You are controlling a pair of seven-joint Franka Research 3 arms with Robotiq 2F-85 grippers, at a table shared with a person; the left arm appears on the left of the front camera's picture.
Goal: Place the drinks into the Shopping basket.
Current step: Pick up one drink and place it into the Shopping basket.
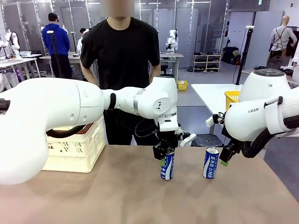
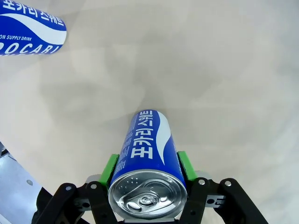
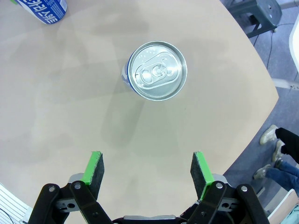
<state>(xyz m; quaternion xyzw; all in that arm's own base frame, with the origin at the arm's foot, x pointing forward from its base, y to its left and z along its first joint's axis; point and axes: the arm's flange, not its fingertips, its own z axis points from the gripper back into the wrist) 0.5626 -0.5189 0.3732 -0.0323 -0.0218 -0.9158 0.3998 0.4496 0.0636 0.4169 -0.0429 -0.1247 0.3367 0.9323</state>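
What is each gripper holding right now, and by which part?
The left gripper grips one blue can, pads on opposite sides just below its top. The right gripper is open, holding nothing, near the other can.

Front overview, wrist close-ups, shared tabletop (image 1: 117, 196)

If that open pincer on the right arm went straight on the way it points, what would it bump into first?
Probably the free-standing blue can just ahead, or the table right before it; depth is hard to judge.
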